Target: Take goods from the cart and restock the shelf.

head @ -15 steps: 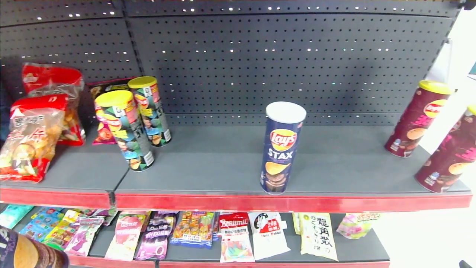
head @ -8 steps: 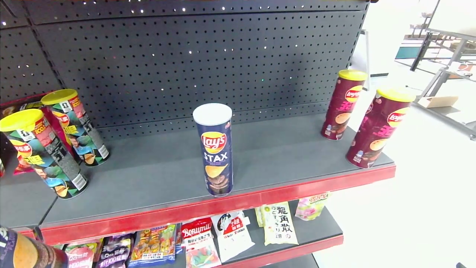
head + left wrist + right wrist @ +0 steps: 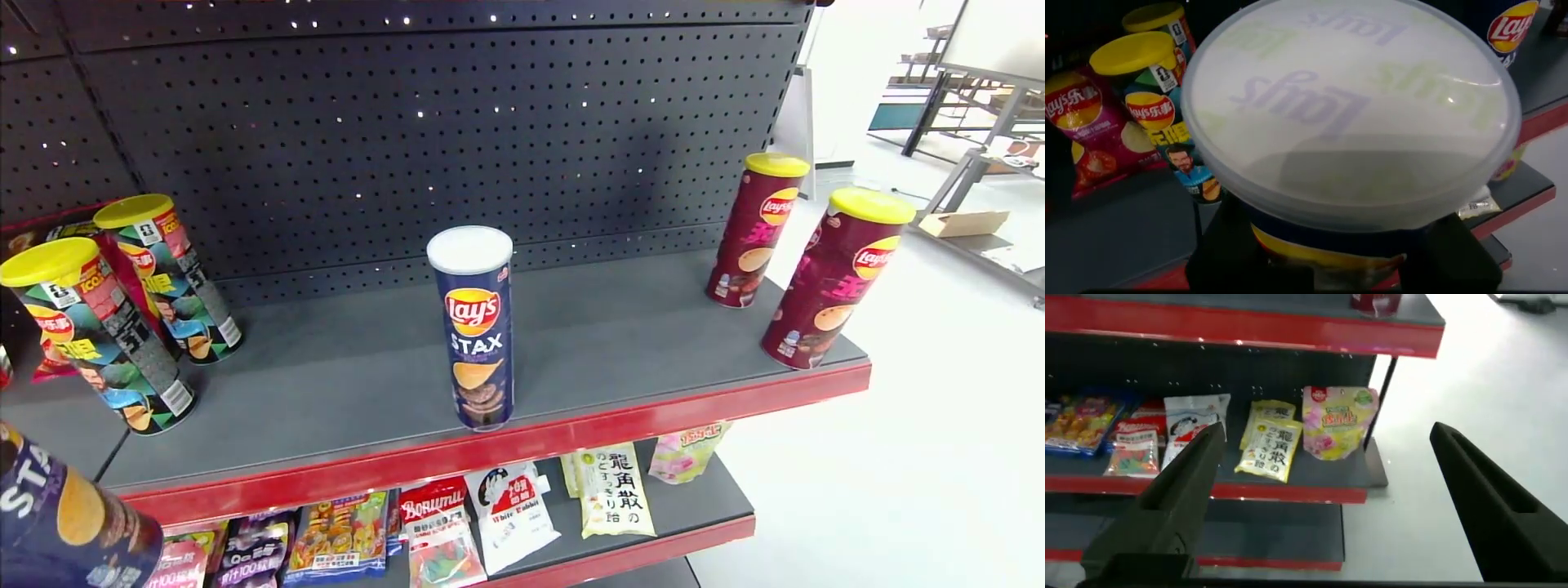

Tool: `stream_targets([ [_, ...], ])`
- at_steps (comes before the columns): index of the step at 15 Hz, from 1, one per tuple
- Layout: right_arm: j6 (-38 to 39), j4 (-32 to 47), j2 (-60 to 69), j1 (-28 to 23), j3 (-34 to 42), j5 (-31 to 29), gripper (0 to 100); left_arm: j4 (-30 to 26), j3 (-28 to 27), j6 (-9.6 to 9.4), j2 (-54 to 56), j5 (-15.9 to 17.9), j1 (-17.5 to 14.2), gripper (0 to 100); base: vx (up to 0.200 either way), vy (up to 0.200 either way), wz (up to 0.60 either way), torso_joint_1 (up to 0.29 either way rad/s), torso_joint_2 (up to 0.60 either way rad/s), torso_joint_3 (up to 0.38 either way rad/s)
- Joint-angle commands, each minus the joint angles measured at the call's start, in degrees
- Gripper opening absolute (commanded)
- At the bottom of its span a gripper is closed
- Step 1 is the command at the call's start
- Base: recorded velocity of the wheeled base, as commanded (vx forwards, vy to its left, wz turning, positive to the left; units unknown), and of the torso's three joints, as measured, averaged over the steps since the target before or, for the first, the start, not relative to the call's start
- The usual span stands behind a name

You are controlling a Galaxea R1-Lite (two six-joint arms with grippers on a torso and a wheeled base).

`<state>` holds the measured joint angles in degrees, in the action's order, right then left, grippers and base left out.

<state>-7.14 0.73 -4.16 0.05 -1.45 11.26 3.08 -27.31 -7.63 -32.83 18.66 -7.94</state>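
Shelf (image 3: 343, 384) — standing can (image 3: 479, 327) (centre), left gripper (image 3: 1335, 257), held can (image 3: 1347, 106)

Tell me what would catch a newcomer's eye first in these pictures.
A lone navy chip can stands upright near the front edge of the upper shelf, midway along. A matching can sits clamped in the left gripper, its white lid looming large. Two maroon cans with yellow lids stand at its right end.

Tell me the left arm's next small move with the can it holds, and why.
Probably lift the held can up and forward over the red shelf edge, toward the bare stretch left of the standing blue can. The left gripper grips it above its lower part, seemingly in front of that edge, so it likely has to clear the edge first.
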Motion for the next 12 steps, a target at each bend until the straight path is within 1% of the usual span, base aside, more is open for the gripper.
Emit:
stream_targets([
  [1, 1.2, 0.2, 4.1, 0.2, -0.1, 0.2, 100, 9.0, -1.0, -0.02, -14.5, 0.8, 3.5, 0, 0.0, 0.0, 0.0, 0.0, 0.0, 0.0],
  [2, 4.5, 0.4, 3.9, 0.0, -0.2, -0.7, 100, 11.9, -2.0, 0.07, -18.6, 0.8, 5.7, 0, 0.0, 0.0, 0.0, 0.0, 0.0, 0.0],
  [4, 4.7, 0.4, 3.5, -0.2, -0.2, -1.2, 100, 16.0, -4.6, 0.34, -26.8, 0.8, 8.7, 0, 0.0, 0.0, 0.0, 0.0, 0.0, 0.0],
  [5, 4.8, 0.2, 3.6, -0.1, -0.1, -2.5, 100, 18.1, -5.7, 1.22, -29.7, 0.8, 10.2, 0, 0.0, 0.0, 0.0, 0.0, 0.0, 0.0],
  [6, 4.3, -0.2, 4.1, 0.0, 1.0, -7.2, 100, 20.6, -6.3, 2.62, -32.3, 0.7, 11.8, 0, 0.0, 0.0, 0.0, 0.0, 0.0, 0.0],
  [7, 5.3, -0.8, 4.2, 0.0, 1.5, -12.0, 100, 22.2, -6.4, 3.06, -34.5, 0.7, 12.2, 0, 0.0, 0.0, 0.0, 0.0, 0.0, 0.0],
  [9, 5.5, -0.7, 4.2, 0.0, 1.4, -11.0, 100, 24.3, -6.6, 3.24, -37.1, 0.8, 12.2, 0, 0.0, 0.0, 0.0, 0.0, 0.0, 0.0],
  [12, 5.4, -0.7, 4.2, 0.0, 1.4, -11.0, 100, 32.2, -8.7, 3.59, -45.8, 0.8, 12.4, 0, 0.0, 0.0, 0.0, 0.0, 0.0, 0.0],
])
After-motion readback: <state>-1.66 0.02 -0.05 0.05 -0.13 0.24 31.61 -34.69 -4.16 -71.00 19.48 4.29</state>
